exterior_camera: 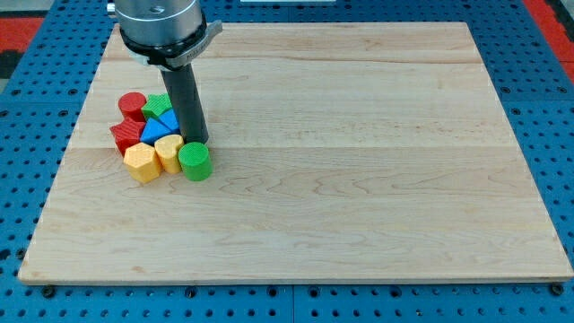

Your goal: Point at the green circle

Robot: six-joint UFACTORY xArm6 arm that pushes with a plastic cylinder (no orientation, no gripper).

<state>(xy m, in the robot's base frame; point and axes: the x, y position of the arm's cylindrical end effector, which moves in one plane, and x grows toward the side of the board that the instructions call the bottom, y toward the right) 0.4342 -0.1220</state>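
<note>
The green circle [195, 161] is a short green cylinder at the right end of a tight cluster of blocks on the left part of the wooden board [359, 161]. My tip [197, 141] stands just above the green circle in the view, at its top edge, touching or nearly touching it. The dark rod rises from there to the arm's head at the view's top left.
The cluster also holds a red cylinder [133, 105], a red block [125, 135], a second green block [158, 106], blue blocks [160, 126], a yellow hexagon [141, 162] and a yellow block [169, 150]. A blue pegboard [36, 117] surrounds the board.
</note>
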